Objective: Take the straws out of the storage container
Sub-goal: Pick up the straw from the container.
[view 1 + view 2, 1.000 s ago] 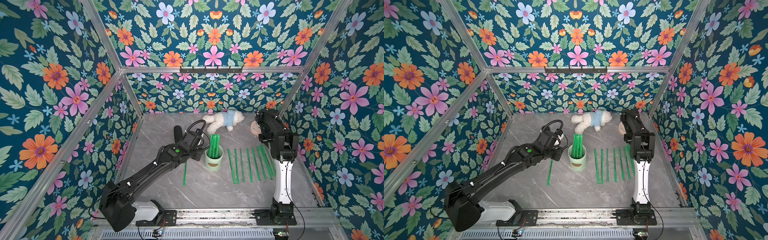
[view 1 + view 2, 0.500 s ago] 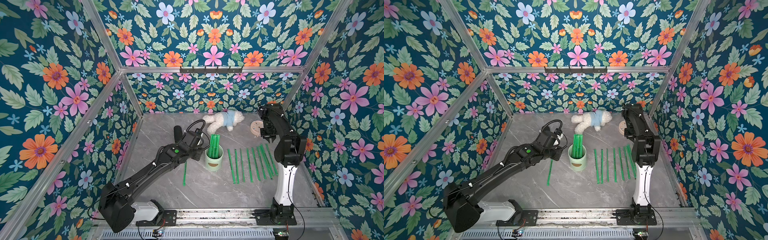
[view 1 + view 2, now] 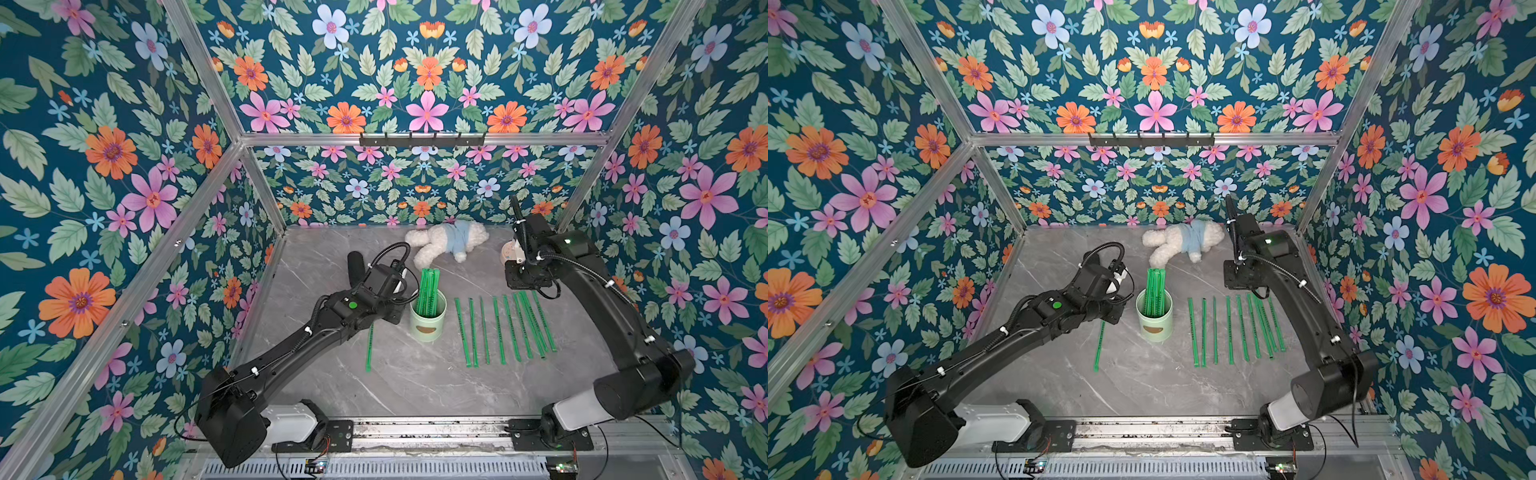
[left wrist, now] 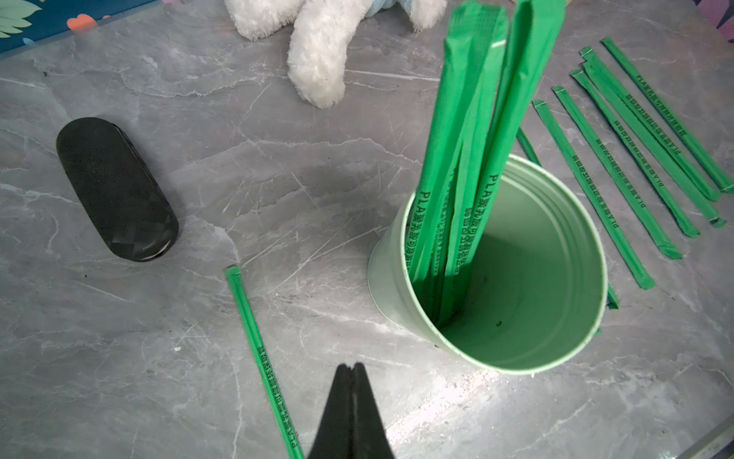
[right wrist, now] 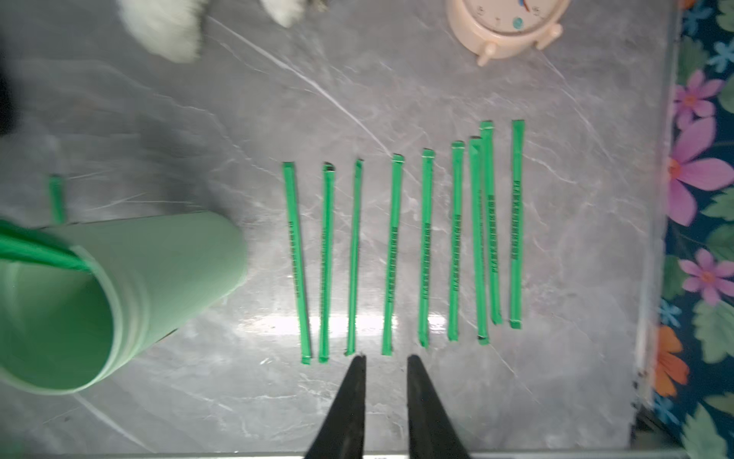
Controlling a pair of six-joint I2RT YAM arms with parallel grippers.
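Note:
The storage container (image 3: 428, 328) (image 3: 1154, 326) is a pale mint cup standing upright mid-table, with a few green straws (image 3: 428, 291) (image 4: 452, 139) leaning in it. Several more straws (image 3: 498, 328) (image 5: 393, 254) lie in a row on the table to its right. A single straw (image 3: 369, 349) (image 4: 258, 349) lies to its left. My left gripper (image 4: 350, 367) is shut and empty, raised beside the cup (image 4: 516, 278), next to that single straw. My right gripper (image 5: 385, 359) hovers over the far ends of the row, slightly open, with nothing between its fingers.
A white plush toy (image 3: 446, 245) lies at the back. A beige clock (image 5: 506, 24) stands at the back right, behind the right wrist. A black oval case (image 4: 115, 188) lies at the back left of the cup. Floral walls close in on three sides.
The right arm's elbow has swung out to the right while its wrist has risen over the far ends of the row. Its fingers have parted a little. The left arm has not moved.

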